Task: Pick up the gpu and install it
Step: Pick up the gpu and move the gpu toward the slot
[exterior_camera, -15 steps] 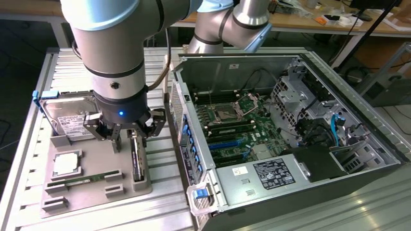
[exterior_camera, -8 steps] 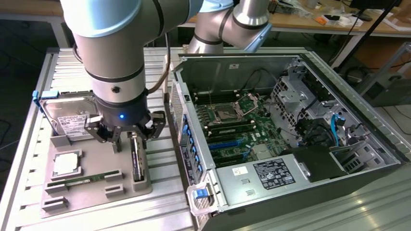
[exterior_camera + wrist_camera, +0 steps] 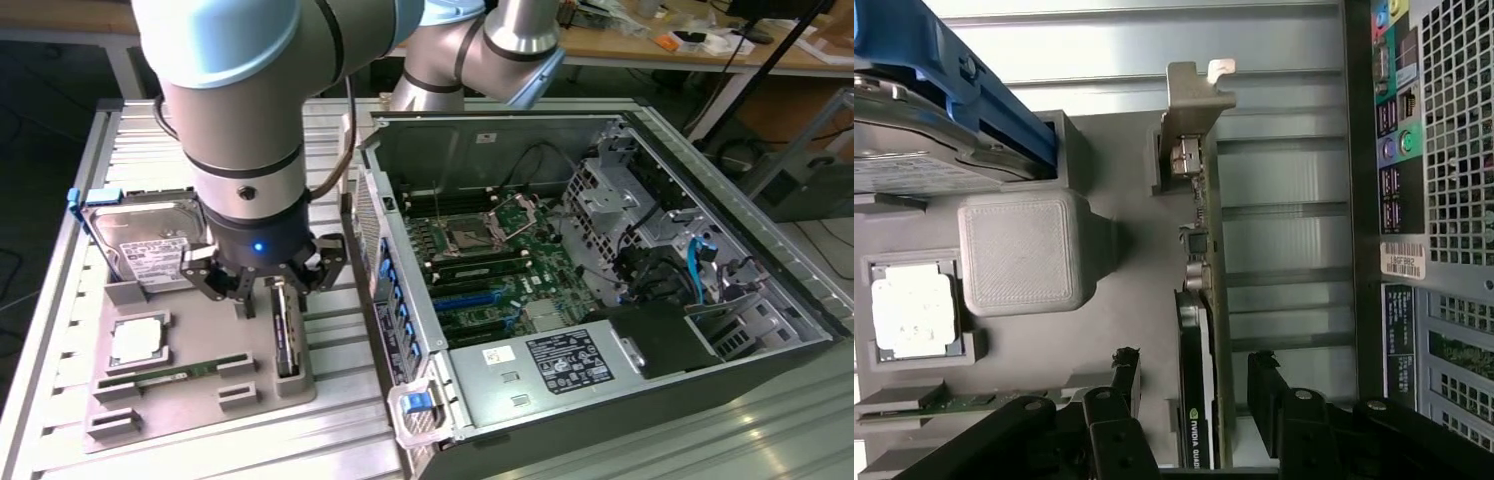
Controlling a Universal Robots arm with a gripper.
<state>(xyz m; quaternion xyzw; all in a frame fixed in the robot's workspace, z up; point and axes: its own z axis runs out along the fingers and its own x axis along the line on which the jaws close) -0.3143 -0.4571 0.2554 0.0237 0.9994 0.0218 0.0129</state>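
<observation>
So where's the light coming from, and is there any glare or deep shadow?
Exterior view: light, seemingly from above, puts a soft sheen on the arm, with no harsh glare. Wrist view: the ribbed metal table gleams pale, while the gripper, open around the gpu, looks near-black.

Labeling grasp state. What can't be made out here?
gpu far end, exterior view: hidden behind the gripper.
gpu fan face, wrist view: card stands edge-on; one end cut off by the frame edge.
Hard drive label text, exterior view: too small.
Motherboard slots, exterior view: too small to tell which are free.
</observation>
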